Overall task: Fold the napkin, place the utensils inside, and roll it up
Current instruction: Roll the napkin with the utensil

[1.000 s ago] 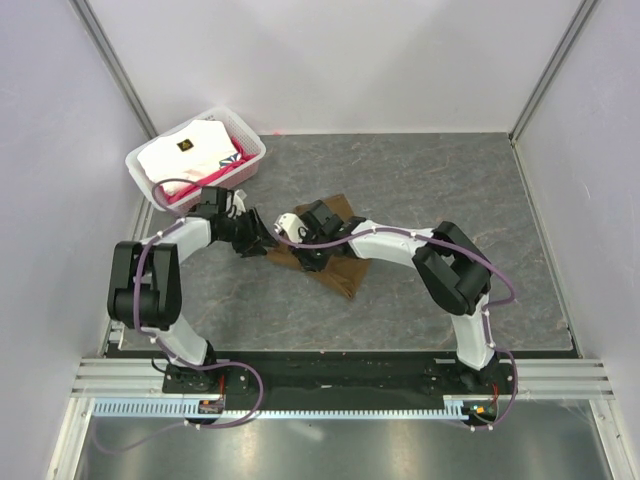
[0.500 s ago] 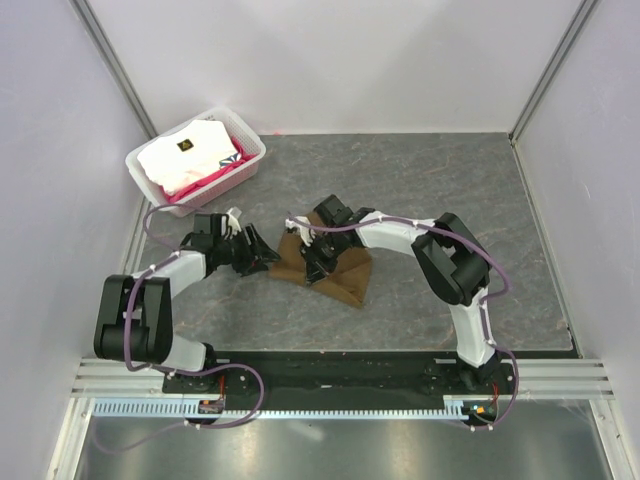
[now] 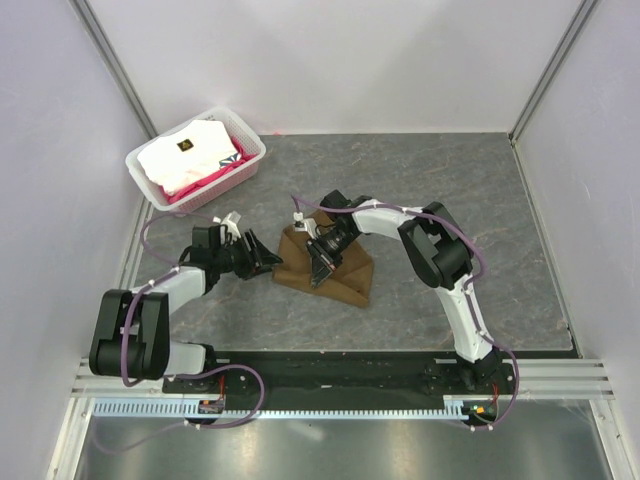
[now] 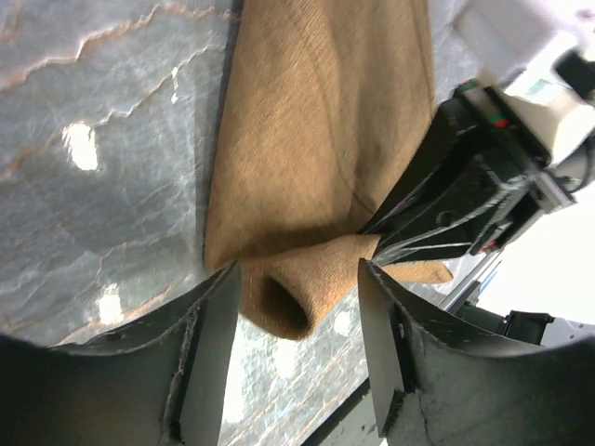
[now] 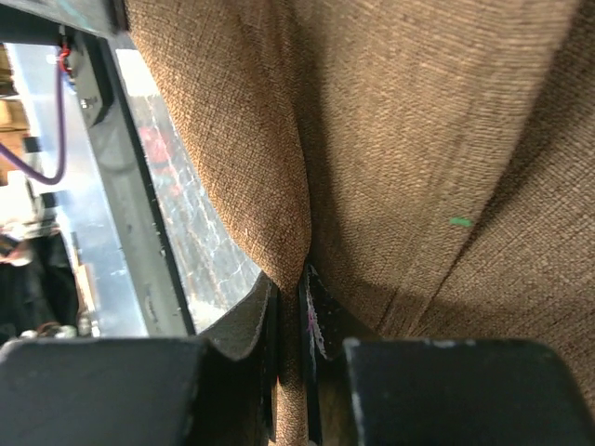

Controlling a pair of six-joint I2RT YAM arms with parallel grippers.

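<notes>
The napkin (image 3: pixel 348 278) is lying as a humped, partly folded heap near the middle of the bench (image 3: pixel 470 200), with one ridge of it being pulled up into a peak. The right end effector (image 5: pixel 293 297) is pinching that ridge, its jaws closed tight on a thin pleat of the brown cloth. The left end effector (image 4: pixel 297 279) is sitting at the heap's left edge with its jaws standing apart on either side of a looped corner of the napkin, and the loop is looking round and unsquashed, so I am judging that it is not clamping anything. I am not seeing any utensil, either on the bench or poking out of the cloth, and I cannot tell whether one is hidden inside. To my eye the folding is only under way; laying the utensil in and rolling up are looking like work left to do. The basket (image 3: pixel 258 152) of white and pink cloths is standing well apart at the back left.
</notes>
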